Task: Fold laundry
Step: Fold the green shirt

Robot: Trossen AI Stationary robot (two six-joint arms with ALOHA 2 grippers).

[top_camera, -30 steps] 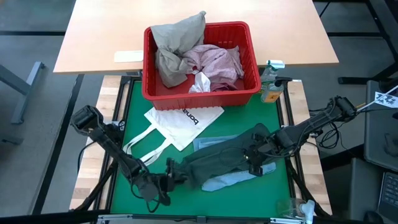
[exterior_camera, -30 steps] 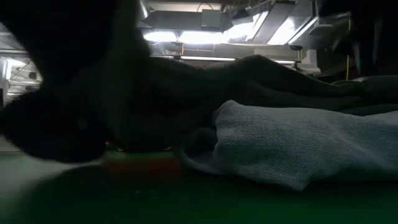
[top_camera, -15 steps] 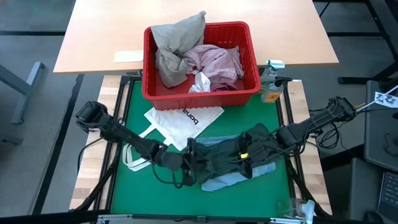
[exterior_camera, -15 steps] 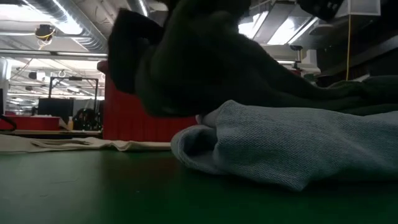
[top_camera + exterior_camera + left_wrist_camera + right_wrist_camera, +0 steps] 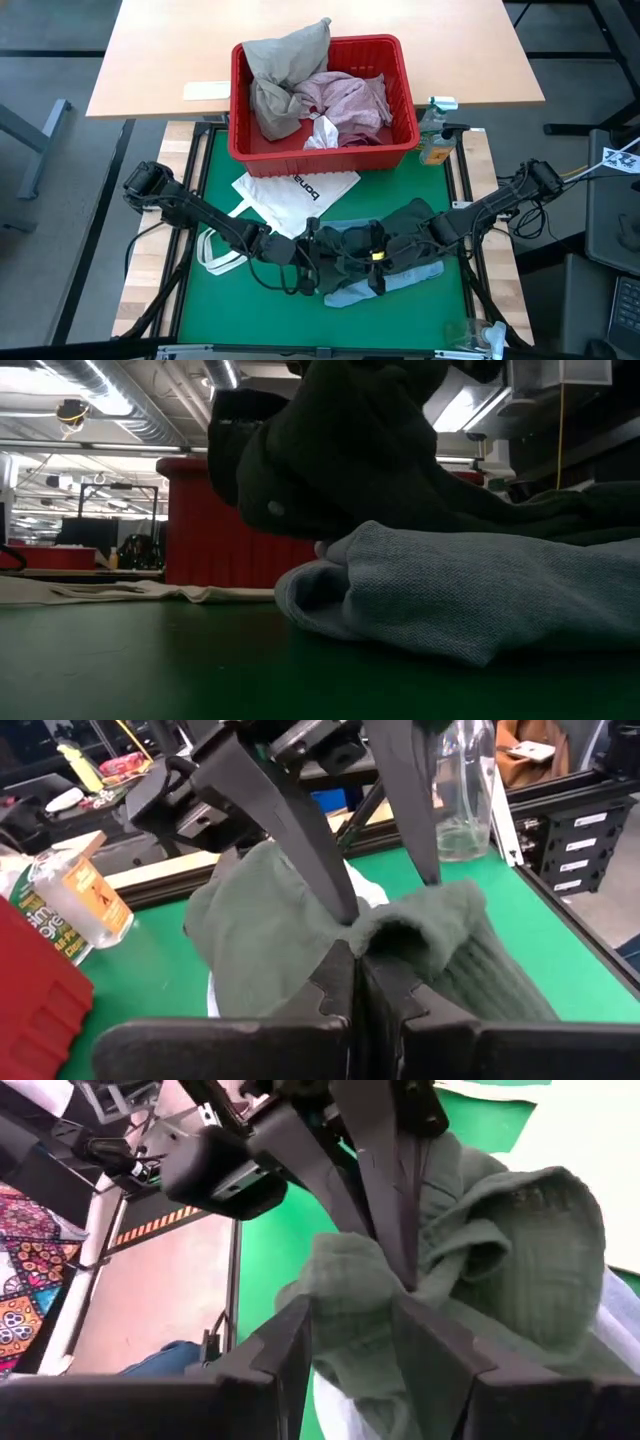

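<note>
Both arms are bunched up over the dark grey-green garment (image 5: 385, 245), which sits toward the front edge of the green worktop (image 5: 215, 315), a bit right of centre. It's lying on top of a light blue piece (image 5: 362, 292) that pokes out on the front side; in the low view the light blue cloth rests flat on the mat with the dark one heaped over it.

The left tool (image 5: 312, 262) is at the garment's left end, pinched tight on a fold of the grey-green fabric; the left wrist view shows the cloth squeezed right between the closed fingers (image 5: 335, 982). The right tool (image 5: 378, 262) is just beside it near the middle of the garment, fingers partway apart with a bunch of the same fabric between them.

Toward the back edge, the red basket (image 5: 405, 120) holds the beige-khaki garment (image 5: 280, 70), the mottled pink one (image 5: 350, 100) and a small white piece (image 5: 322, 133). The white tote bag (image 5: 290, 198) lies flat between the basket and the left arm. A spray bottle (image 5: 435, 135) stands by the basket's right side.
</note>
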